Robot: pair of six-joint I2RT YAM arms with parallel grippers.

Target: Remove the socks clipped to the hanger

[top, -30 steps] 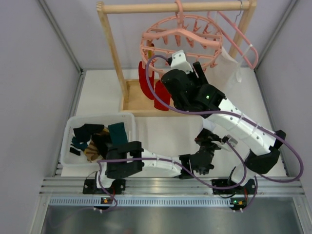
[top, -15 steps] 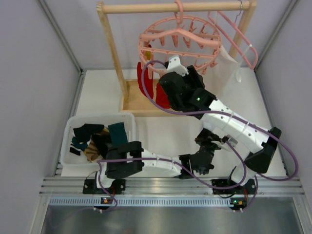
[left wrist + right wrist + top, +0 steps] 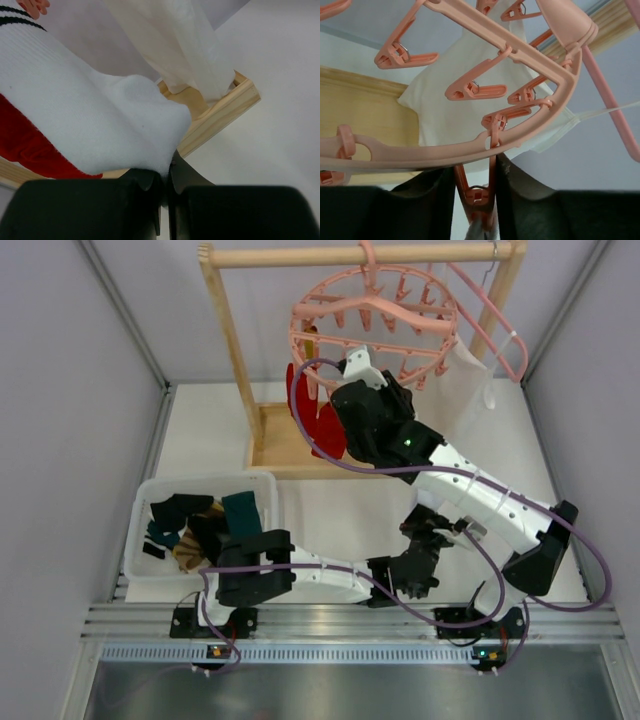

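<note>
Right claw (image 3: 474, 176) is clamped on a pink clip (image 3: 475, 198), a finger against each side. The hanger (image 3: 420, 155) spreads just above it. Left claw (image 3: 165, 173) is pressed together. A white striped sock (image 3: 100, 125) slants down from upper left, its toe at the tips.

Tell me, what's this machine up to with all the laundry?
Two robot arms are unclipping socks from a round pink hanger. The right claw grips one pink clip from both sides, and pale fabric shows in the clip's mouth. The left claw is shut on the toe of a white sock with black stripes. Red socks hang from the hanger, and several dark socks lie in a white bin.
</note>
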